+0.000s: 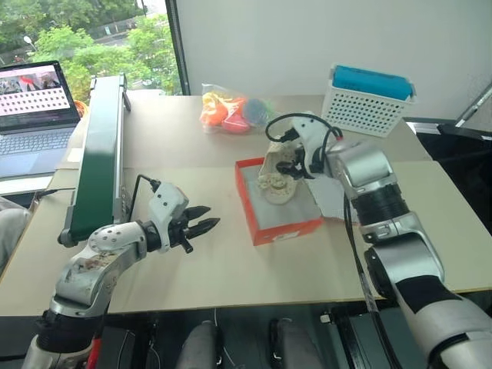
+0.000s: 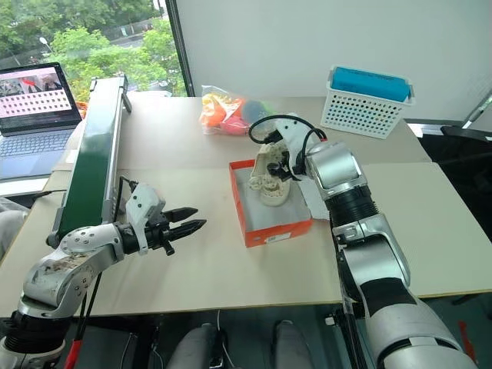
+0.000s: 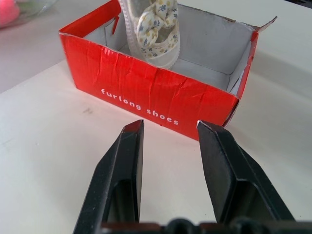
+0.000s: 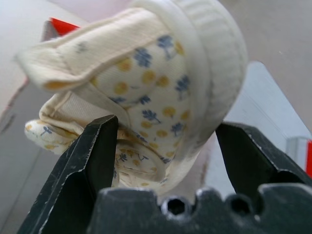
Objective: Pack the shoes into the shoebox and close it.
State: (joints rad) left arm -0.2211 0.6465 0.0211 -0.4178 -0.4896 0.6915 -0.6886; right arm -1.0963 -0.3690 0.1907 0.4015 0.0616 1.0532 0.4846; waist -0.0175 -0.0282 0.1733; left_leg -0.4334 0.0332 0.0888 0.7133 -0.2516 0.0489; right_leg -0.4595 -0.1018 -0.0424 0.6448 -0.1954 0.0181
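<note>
Step in hand: placing the shoes (image 2: 270, 178) into the shoebox (image 2: 269, 229), which sits lid-open mid-worktop, toward its right half. The right gripper (image 4: 165, 141) hangs over the box; its fingers (image 4: 100, 146) are spread around a shoe's heel, though whether they still pinch it cannot be told. The left gripper (image 1: 201, 223) hovers beside the box's left wall, fingers parted, holding nothing. Next move, judged: close on the shoe, lift and turn it over the box, then release it.
</note>
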